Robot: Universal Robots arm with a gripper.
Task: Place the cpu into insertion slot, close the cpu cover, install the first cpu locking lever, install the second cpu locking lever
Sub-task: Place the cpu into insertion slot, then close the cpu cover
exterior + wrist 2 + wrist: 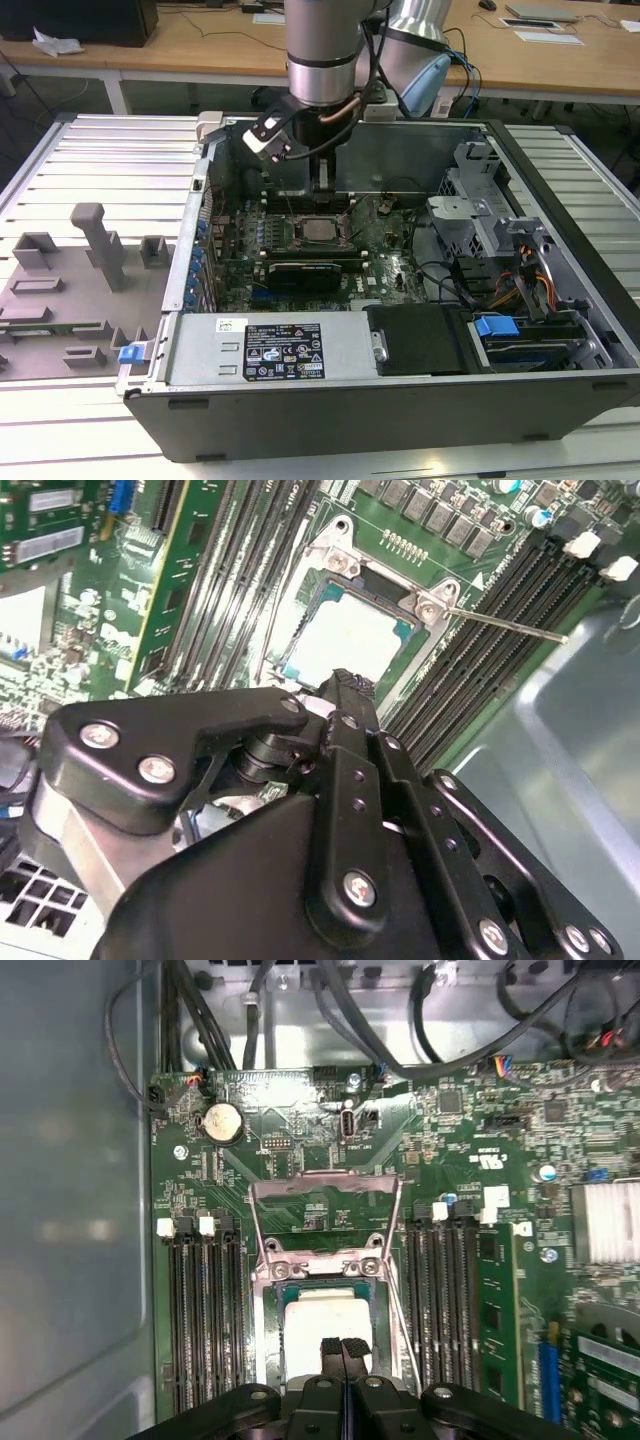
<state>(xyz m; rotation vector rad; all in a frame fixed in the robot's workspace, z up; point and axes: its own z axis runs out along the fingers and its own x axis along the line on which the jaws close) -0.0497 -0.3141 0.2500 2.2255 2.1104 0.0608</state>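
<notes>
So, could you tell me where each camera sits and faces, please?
Exterior view: off the arm, looking down into the open case; arm and tool show.
First wrist view: on the wrist, looking along the tool at the cpu.
Second wrist view: on the wrist, obliquely past the tool's linkage.
All three share the cpu.

Cpu [350,640] of matt silvery metal
</notes>
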